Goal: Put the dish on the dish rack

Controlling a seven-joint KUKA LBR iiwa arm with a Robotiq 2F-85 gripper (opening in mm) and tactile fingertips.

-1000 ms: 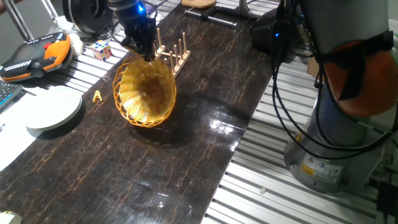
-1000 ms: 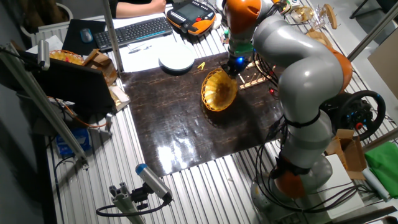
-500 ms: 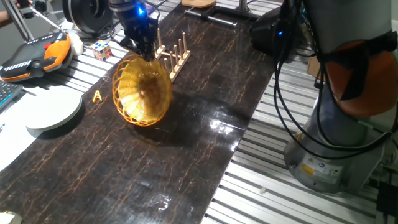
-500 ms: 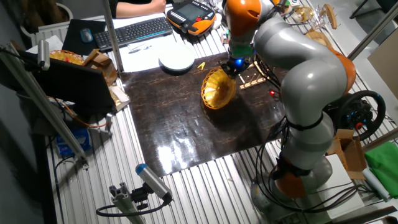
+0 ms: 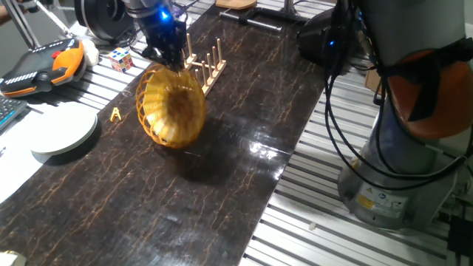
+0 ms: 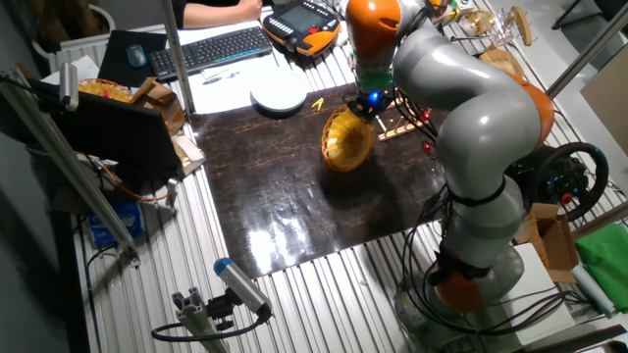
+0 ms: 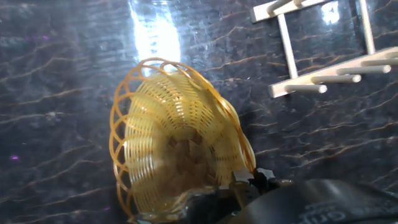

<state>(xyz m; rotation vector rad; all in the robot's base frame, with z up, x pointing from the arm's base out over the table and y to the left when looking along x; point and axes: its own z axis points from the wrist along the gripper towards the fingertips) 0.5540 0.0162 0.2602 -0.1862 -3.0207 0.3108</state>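
The dish (image 5: 171, 108) is a golden woven wicker basket with an open-weave rim. It hangs tilted on edge just above the dark table, its hollow facing the camera. My gripper (image 5: 168, 60) is shut on its top rim. The dish also shows in the other fixed view (image 6: 347, 144) and in the hand view (image 7: 174, 143), where the fingers (image 7: 252, 182) pinch the rim. The light-wood dish rack (image 5: 205, 65) with upright pegs stands right behind the dish. It also shows in the other fixed view (image 6: 397, 125) and the hand view (image 7: 323, 78).
A plain white round plate (image 5: 60, 129) lies left of the dish. A small yellow clip (image 5: 115, 114) lies between them. A Rubik's cube (image 5: 122, 59) and an orange teach pendant (image 5: 41, 65) sit at the far left. Black cables (image 5: 347, 118) hang by the robot base (image 5: 403, 155) at right.
The dish has turned more upright on its edge. The gripper keeps its hold on the rim.
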